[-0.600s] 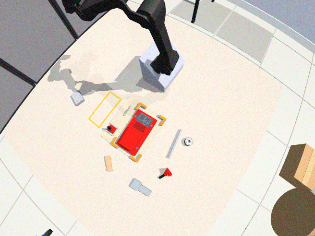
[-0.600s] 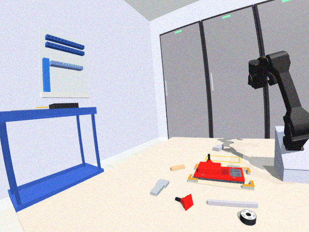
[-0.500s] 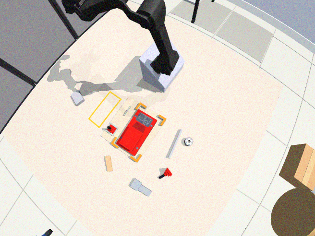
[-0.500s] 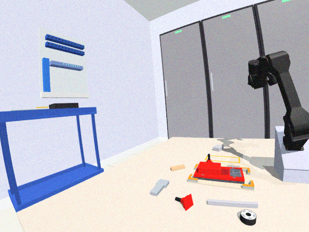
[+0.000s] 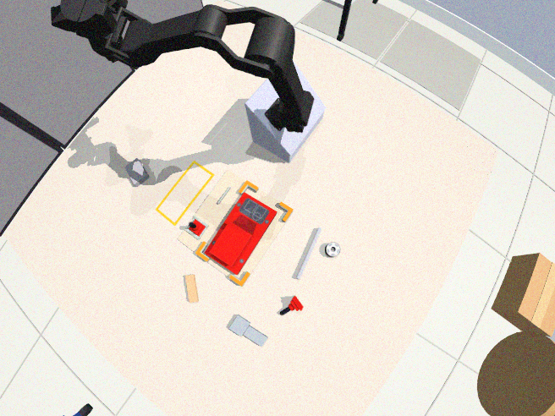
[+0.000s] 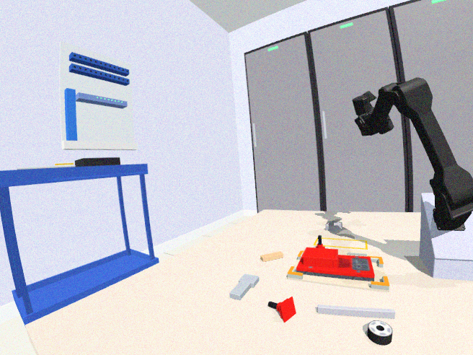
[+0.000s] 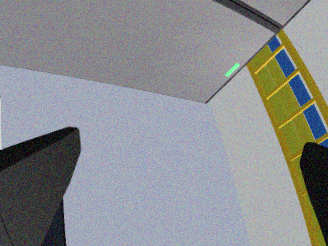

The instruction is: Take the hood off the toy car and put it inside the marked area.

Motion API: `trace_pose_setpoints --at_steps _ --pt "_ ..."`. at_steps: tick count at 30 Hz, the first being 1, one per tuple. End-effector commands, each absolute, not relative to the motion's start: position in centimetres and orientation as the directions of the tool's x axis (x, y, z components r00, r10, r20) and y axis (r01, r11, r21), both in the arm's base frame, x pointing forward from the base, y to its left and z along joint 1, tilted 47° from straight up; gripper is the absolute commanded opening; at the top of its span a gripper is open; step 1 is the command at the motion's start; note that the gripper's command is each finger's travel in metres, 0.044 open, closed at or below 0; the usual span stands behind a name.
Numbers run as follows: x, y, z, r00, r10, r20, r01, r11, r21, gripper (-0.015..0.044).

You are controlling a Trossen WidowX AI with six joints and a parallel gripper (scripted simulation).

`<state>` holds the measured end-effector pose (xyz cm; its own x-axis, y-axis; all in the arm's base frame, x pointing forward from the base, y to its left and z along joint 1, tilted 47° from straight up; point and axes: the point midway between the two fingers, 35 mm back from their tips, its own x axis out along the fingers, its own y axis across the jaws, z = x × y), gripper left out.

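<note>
Currently in hand: the approach to the hood, judged an early step; nothing is lifted.
Claw: the claw (image 5: 67,18) (image 6: 365,99) (image 7: 195,147) stands spread with nothing between its fingers, raised well apart from the car and, in the wrist view, facing wall and cabinets.
Toy car: the red toy car (image 5: 230,246) (image 6: 324,270) sits on a pale board (image 5: 211,203) (image 6: 328,281), between four orange corner brackets (image 5: 247,186) (image 6: 381,282).
Hood: probably the raised red block (image 5: 231,241) (image 6: 320,256), in place on the car; no seam is legible, so identity is unconfirmed.
Marked area: the yellow outline (image 5: 175,185) (image 6: 343,239) on the table (image 5: 381,178) (image 6: 190,305) lies beside the board and holds no part.
Square holder: the pale-rimmed holder (image 5: 202,233) on the board contains a red piece with a black knob (image 5: 192,225) (image 6: 319,240), upright.
Loose knobbed piece: a second red piece (image 5: 294,304) (image 6: 287,308) lies tipped on the table, outside any holder.
Next move: swing back over the car, turn the claw downward and align its fingers across the hood before closing.
Risk: a low approach might strike the upright knob.
</note>
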<state>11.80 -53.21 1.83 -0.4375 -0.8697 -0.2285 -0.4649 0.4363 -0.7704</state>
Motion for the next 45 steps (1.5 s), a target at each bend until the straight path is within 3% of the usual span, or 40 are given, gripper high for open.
trace_pose_setpoints --at_steps 1,12,25,35,45 --pt "15.5 -52.6 1.5 -0.322 -0.900 -0.294 -0.450 0.418 -0.789 0.0440" --pt "26.5 -47.4 -0.4 0.032 -0.848 -0.529 -0.369 0.482 -0.794 0.0440" --pt "36.1 -35.9 -2.0 0.324 -0.531 -0.783 -0.317 0.719 -0.619 0.0440" --pt "39.8 -24.6 -2.2 0.397 -0.164 -0.903 -0.341 0.887 -0.311 0.0440" --pt "40.1 -12.8 -0.5 0.331 0.217 -0.918 -0.344 0.934 0.097 0.0440"
